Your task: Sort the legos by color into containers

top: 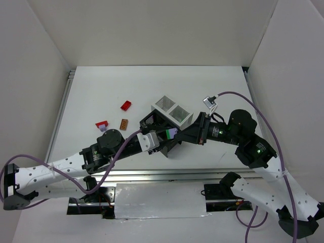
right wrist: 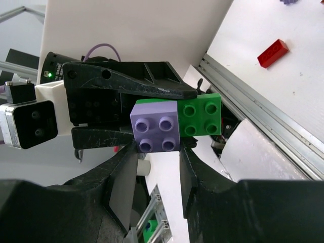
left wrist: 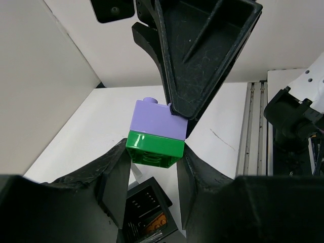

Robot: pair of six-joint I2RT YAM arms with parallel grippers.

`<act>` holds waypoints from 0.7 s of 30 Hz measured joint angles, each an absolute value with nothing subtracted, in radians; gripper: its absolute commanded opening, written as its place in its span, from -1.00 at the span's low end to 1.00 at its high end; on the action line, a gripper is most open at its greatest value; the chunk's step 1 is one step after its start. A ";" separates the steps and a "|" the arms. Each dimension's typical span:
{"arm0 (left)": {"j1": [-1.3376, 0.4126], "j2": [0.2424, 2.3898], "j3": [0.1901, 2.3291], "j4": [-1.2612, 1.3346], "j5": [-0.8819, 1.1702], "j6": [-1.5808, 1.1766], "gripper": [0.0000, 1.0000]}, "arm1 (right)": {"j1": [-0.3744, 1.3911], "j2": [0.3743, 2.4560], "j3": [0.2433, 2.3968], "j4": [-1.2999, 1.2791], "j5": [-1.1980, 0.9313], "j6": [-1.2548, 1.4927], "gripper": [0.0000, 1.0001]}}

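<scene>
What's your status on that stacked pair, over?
Both shut: left gripper on green brick, right gripper on purple brick. Pair joined, not yet split, over black container. Red brick loose on table.

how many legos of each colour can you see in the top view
red lego: 2
light purple lego: 2
green lego: 1
orange-brown lego: 1
total: 6

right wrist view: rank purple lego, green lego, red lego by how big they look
1. purple lego and green lego: look alike, not ranked
2. red lego: smallest, but farther from the camera, so unsure
</scene>
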State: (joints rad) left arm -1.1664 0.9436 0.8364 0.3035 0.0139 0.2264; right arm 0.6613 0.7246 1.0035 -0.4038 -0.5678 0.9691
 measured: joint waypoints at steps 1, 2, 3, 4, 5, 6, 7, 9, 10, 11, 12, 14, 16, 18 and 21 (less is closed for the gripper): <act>-1.166 0.947 0.844 0.293 0.012 0.229 -1.00 | 0.661 0.721 1.003 -0.404 -0.558 0.968 -1.00; -1.166 0.950 0.850 0.289 0.012 0.229 -1.00 | 0.661 0.718 1.003 -0.405 -0.555 0.966 -1.00; -1.167 0.952 0.854 0.286 0.012 0.230 -1.00 | 0.661 0.714 1.005 -0.408 -0.550 0.961 -1.00; -1.167 0.953 0.855 0.286 0.012 0.230 -1.00 | 0.661 0.712 1.009 -0.413 -0.544 0.955 -1.00; -1.167 0.954 0.855 0.289 0.011 0.230 -1.00 | 0.661 0.712 1.012 -0.416 -0.538 0.949 -1.00; -1.167 0.954 0.855 0.289 0.011 0.230 -1.00 | 0.663 0.712 1.015 -0.420 -0.535 0.944 -1.00; -1.167 0.954 0.855 0.289 0.011 0.230 -1.00 | 0.664 0.710 1.015 -0.422 -0.529 0.938 -1.00; -1.167 0.954 0.855 0.286 0.009 0.231 -1.00 | 0.665 0.710 1.015 -0.427 -0.519 0.928 -1.00; -1.167 0.954 0.855 0.283 0.007 0.231 -1.00 | 0.666 0.710 1.015 -0.429 -0.515 0.923 -1.00; -1.167 0.954 0.855 0.281 0.003 0.231 -1.00 | 0.667 0.710 1.015 -0.430 -0.511 0.920 -1.00; -1.167 0.954 0.855 0.279 -0.002 0.231 -1.00 | 0.667 0.709 1.015 -0.430 -0.508 0.916 -1.00; -1.168 0.952 0.855 0.276 -0.008 0.232 -1.00 | 0.667 0.704 1.010 -0.425 -0.505 0.914 -1.00; -1.169 0.950 0.855 0.273 -0.011 0.233 -1.00 | 0.667 0.694 1.002 -0.415 -0.503 0.912 -1.00; -1.169 0.939 0.855 0.253 -0.022 0.231 -1.00 | 0.659 0.680 1.001 -0.412 -0.481 0.896 -1.00; -1.168 0.919 0.855 0.245 -0.041 0.231 -1.00 | 0.647 0.658 1.001 -0.409 -0.458 0.878 -1.00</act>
State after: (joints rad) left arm -1.1679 0.9192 0.8547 0.2455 -0.0406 0.2310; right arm 0.6468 0.6579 1.0008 -0.4088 -0.4580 0.8783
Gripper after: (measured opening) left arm 0.485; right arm 0.421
